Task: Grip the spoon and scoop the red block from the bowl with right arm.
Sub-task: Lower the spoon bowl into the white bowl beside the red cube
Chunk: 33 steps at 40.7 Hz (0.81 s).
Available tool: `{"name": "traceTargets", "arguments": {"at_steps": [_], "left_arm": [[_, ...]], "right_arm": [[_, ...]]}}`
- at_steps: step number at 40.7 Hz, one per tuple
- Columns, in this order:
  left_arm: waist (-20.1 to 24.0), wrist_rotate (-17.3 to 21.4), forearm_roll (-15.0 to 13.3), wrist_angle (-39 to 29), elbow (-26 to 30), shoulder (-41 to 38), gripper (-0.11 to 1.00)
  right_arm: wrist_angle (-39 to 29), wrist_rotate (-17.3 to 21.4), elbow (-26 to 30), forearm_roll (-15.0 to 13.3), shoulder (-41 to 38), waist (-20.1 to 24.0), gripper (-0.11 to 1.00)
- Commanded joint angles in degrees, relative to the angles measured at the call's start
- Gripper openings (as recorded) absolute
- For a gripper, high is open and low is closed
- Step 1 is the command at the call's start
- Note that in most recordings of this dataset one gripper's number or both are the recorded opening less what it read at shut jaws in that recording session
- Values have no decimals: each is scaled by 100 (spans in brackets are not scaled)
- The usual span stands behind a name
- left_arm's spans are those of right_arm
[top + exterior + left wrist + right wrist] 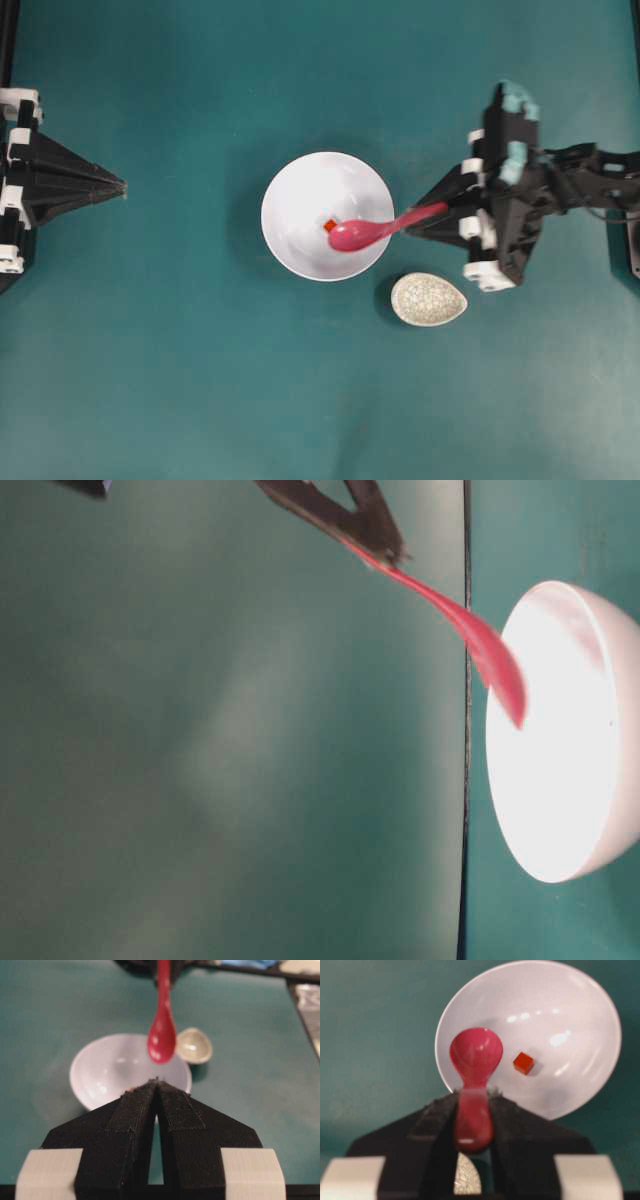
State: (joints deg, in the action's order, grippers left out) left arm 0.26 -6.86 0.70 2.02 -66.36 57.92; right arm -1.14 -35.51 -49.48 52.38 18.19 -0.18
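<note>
Right claw (472, 1110) fills the foreground of its wrist view, black fingers clamped on the handle of the spoon (475, 1062). Handle end sticks back past the grip; the glossy magenta spoon bowl points forward, hollow side up and holding nothing.

Spoon bowl hangs over the near inner wall of the white bowl (580, 1035). Overhead, the spoon (365, 232) crosses the bowl's rim on the side facing the right arm, its tip near the bowl's centre. From table level the spoon (480, 645) slopes down from the claw (385, 545) toward the bowl (570, 740); whether it touches the bowl's wall cannot be told.

Red block (523, 1063) lies on the bowl's inner floor, just beside the spoon's bowl, apart from it. Overhead the block (329, 226) peeks out at the spoon's tip.

Small speckled cream dish (428, 299) sits on the teal surface (200, 400) just outside the bowl (300, 190), on the right arm's side, near the right claw (440, 215).

Left claw (120, 186) rests well apart from the bowl, opposite side. In its wrist view the fingers (175, 1110) meet at the tips, closed on nothing.
</note>
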Motion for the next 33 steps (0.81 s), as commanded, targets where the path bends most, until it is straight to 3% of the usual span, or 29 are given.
{"name": "traceTargets", "arguments": {"at_steps": [1,9,33], "left_arm": [[18,0,9,18,176,-9,0],[18,0,18,18,176,9,0],[18,79,26,-44,176,18,0]], "right_arm": [[-193,9,343,-9,-220,-79,21],[-492,9,598,-9,-536,-255,21],[-1116,26,527,-79,-703,-642,21]]}}
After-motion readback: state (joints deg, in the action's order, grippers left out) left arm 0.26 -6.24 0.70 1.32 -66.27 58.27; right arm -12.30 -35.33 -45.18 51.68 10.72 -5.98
